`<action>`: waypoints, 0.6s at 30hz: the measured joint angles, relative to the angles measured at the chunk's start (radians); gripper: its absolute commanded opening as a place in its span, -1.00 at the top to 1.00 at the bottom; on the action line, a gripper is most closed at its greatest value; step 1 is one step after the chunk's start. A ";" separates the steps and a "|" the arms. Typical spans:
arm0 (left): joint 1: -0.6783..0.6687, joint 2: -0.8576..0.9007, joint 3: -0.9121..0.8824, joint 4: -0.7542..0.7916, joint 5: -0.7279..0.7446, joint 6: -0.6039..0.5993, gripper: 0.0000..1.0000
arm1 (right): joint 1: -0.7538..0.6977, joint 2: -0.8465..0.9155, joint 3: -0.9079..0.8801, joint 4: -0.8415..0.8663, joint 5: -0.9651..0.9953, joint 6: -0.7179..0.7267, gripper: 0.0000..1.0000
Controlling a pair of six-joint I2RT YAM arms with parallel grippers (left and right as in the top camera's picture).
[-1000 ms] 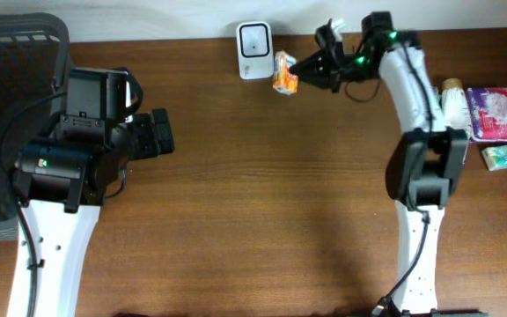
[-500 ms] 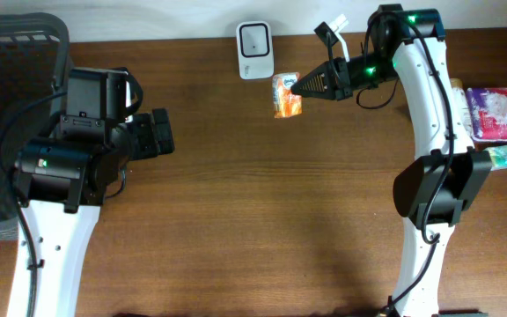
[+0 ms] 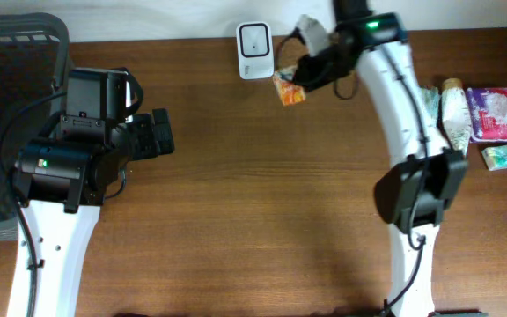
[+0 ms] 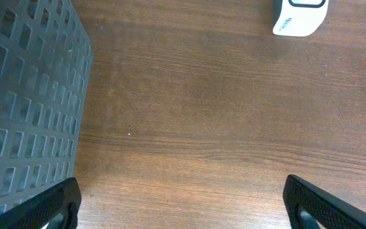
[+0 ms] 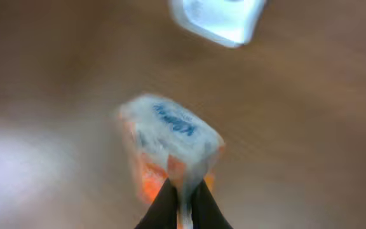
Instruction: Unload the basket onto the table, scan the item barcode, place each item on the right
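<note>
The right gripper (image 3: 295, 82) reaches out over the far edge of the table (image 3: 262, 202), its jaws pinched shut on a small orange-and-white packet (image 3: 289, 91). The packet hangs tilted just to the right of the white scanner (image 3: 254, 39) and a little nearer than it. From overhead the two look close but apart. The right wrist view is smeared, yet the packet (image 5: 170, 143) can be made out, with a pale top face bearing blue lettering and an orange body below. The dark fingers (image 5: 164, 207) meet on its lower edge, and the scanner (image 5: 218, 18) shows as a pale shape at the top of the frame. Whether a barcode faces the scanner cannot be told. The left gripper (image 3: 161, 132) sits over the left part of the table with its jaws spread wide and nothing between them. In the left wrist view its black fingertips (image 4: 49, 203) show at the bottom corners with bare wood between, and the scanner (image 4: 300, 16) lies far off at the upper right. A dark mesh basket (image 3: 16, 53) fills the far left corner, just left of the left arm, and its perforated wall (image 4: 24, 95) takes up the left side of the left wrist view. At the right edge of the table, well apart from the scanner, lie a purple pack (image 3: 496, 113) and a small teal pack (image 3: 502, 157) nearer than it. A pale bottle (image 3: 452, 106) lies just left of the purple pack, close beside the right arm.
</note>
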 measured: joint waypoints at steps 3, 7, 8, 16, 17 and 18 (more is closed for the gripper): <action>0.000 0.000 0.000 -0.002 0.000 0.000 -0.98 | 0.105 0.003 -0.003 0.233 0.333 -0.006 0.92; 0.000 0.000 0.000 -0.002 0.000 0.000 -0.98 | 0.147 0.036 -0.003 0.505 0.459 -0.101 0.86; 0.000 0.000 0.000 -0.002 0.000 0.000 -0.98 | 0.149 0.060 -0.003 0.537 0.476 -0.113 0.82; 0.000 0.000 0.000 -0.007 0.000 0.000 -0.98 | -0.002 0.151 -0.003 0.481 0.302 0.022 0.03; 0.000 0.000 0.000 -0.007 0.000 0.000 -0.98 | -0.036 0.157 -0.003 0.481 0.248 0.027 -0.01; 0.000 0.000 0.000 -0.007 0.000 0.000 -0.98 | -0.072 0.169 -0.003 0.482 0.183 0.031 -0.01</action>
